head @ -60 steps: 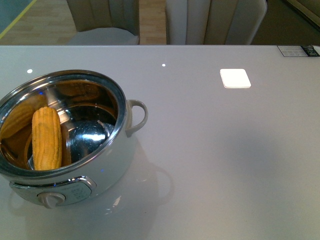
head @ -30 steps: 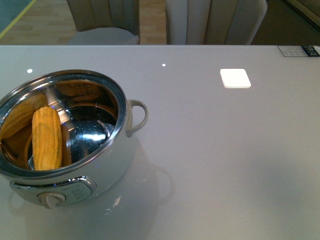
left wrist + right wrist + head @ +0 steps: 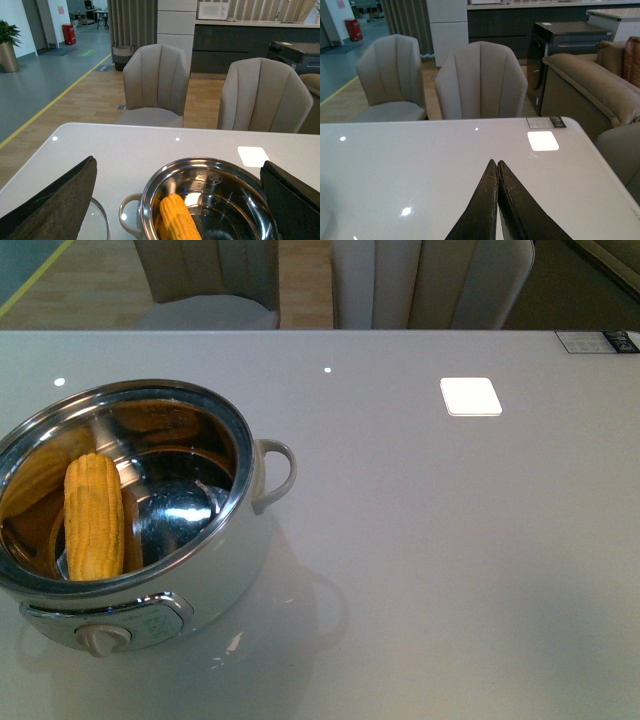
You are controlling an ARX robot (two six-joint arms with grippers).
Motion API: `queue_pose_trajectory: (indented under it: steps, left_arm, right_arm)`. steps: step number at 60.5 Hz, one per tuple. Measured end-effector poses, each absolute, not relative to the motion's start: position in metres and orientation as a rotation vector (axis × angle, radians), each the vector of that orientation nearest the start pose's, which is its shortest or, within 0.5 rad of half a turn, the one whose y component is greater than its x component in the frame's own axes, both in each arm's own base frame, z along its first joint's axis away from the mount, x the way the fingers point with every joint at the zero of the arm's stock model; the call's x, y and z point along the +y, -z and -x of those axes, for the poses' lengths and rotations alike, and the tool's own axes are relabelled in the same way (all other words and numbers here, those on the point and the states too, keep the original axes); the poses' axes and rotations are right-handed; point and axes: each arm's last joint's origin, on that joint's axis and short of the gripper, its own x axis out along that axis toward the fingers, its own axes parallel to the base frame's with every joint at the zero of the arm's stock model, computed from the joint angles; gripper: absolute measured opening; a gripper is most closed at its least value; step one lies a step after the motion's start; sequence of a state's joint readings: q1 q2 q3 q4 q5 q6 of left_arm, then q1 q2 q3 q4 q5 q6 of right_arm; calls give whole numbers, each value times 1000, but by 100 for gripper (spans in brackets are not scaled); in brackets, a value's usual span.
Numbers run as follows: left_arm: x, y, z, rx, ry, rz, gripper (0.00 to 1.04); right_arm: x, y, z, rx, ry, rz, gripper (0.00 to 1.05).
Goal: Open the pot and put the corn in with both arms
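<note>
The pot [image 3: 225,570] stands open at the table's front left, with its looped handle [image 3: 278,472] to the right and its dial [image 3: 105,638] facing me. The corn [image 3: 93,515] lies inside against the steel wall. Neither arm shows in the front view. In the left wrist view my left gripper [image 3: 178,165] is wide open and empty, above and on the near side of the pot [image 3: 210,162], with the corn [image 3: 177,220] in view between its fingers. In the right wrist view my right gripper [image 3: 496,162] is shut and empty over bare table.
A clear glass lid's edge [image 3: 102,220] lies on the table beside the pot's other handle. A white square patch [image 3: 470,396] sits at the far right of the table, a label [image 3: 597,341] at the far corner. Chairs [image 3: 430,280] stand beyond the far edge.
</note>
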State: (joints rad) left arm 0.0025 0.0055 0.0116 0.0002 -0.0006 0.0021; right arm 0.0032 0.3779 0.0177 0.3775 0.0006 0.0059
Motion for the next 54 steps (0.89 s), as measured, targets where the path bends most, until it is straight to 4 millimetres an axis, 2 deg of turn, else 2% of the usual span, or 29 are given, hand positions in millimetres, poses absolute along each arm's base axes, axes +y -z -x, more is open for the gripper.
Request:
queue_pose_trajectory:
  steps: [54]
  left_arm:
    - [0,-167,-97,-6,-3,-2,98]
  right_arm:
    - [0,-169,-97,-13,-1,-6,2]
